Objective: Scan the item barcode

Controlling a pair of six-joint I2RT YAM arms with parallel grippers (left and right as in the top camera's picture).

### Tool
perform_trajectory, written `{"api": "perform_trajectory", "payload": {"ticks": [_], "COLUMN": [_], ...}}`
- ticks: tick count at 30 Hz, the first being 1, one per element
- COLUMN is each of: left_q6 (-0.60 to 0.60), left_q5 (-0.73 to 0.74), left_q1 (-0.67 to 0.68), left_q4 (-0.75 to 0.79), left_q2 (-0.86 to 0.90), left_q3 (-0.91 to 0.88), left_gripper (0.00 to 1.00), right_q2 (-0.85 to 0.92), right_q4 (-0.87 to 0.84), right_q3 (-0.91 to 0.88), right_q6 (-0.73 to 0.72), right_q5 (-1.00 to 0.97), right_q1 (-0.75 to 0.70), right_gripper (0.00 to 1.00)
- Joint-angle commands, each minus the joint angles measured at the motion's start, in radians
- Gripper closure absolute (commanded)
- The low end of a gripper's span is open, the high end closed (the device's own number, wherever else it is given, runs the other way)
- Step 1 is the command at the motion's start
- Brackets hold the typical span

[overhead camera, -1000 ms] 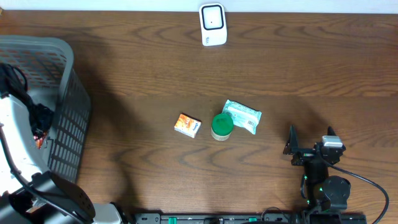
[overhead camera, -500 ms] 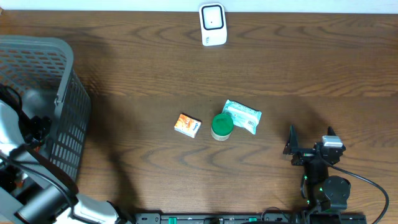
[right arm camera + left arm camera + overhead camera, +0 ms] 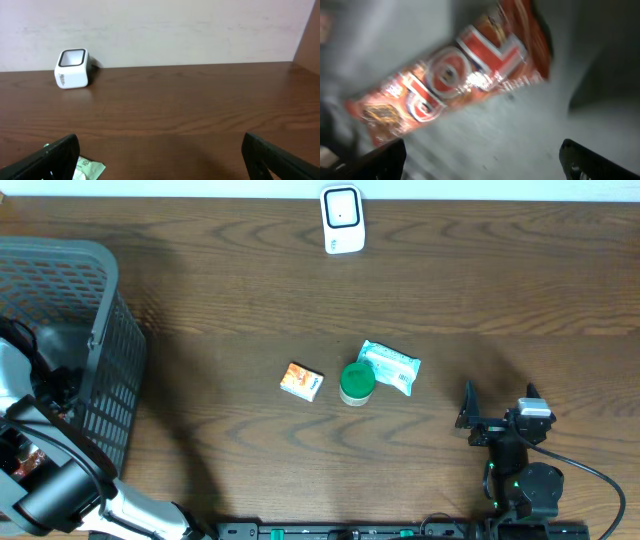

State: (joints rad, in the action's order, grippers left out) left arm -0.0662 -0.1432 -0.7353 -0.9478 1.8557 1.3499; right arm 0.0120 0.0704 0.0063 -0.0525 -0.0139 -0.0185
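Left arm [image 3: 45, 480] is down inside the basket [image 3: 105, 320] at the left end of the counter [image 3: 500, 290]. Left jaws are wide apart and hold nothing. The red snack packet [image 3: 450, 85] lies slanted on the basket floor just ahead of the tips, not between them; the view is blurred. Right jaws are also apart and empty, parked near right. Scanner [image 3: 341, 220] stands at the far edge, well apart from both. Orange box [image 3: 301, 381], green-lidded jar [image 3: 357, 382] and teal pack [image 3: 390, 367] sit mid-counter.

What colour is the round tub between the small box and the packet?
The tub is green; the overhead view shows it best.
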Motion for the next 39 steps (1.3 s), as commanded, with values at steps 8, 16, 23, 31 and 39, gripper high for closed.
{"api": "perform_trajectory", "payload": {"ticks": [8,16,23,31,39], "left_q6": [-0.111,-0.143,-0.270,-0.299,-0.295], "left_q5": [-0.086,-0.083,-0.067,-0.047,-0.045], "left_q1": [-0.002,-0.002,-0.002,-0.002,-0.002], "left_q4": [0.140,0.222,0.159,0.123,0.115], "left_q2": [0.007,0.026,0.090,0.212,0.340], "left_q3": [0.011,-0.009,-0.011,-0.011,-0.011], "left_gripper": [0.02,0.02,0.02,0.03,0.03], "right_q2": [-0.005,-0.005,-0.005,-0.005,-0.005], "right_q4": [0.005,0.005,0.005,0.005,0.005], "right_q3": [-0.001,-0.001,-0.001,-0.001,-0.001], "right_q6": [-0.014,-0.013,-0.014,-0.013,-0.013], "right_q5": [0.008,0.008,0.008,0.008,0.008], "right_q1": [-0.006,-0.006,-0.006,-0.006,-0.006], "right_gripper": [0.01,0.01,0.01,0.01,0.01]}}
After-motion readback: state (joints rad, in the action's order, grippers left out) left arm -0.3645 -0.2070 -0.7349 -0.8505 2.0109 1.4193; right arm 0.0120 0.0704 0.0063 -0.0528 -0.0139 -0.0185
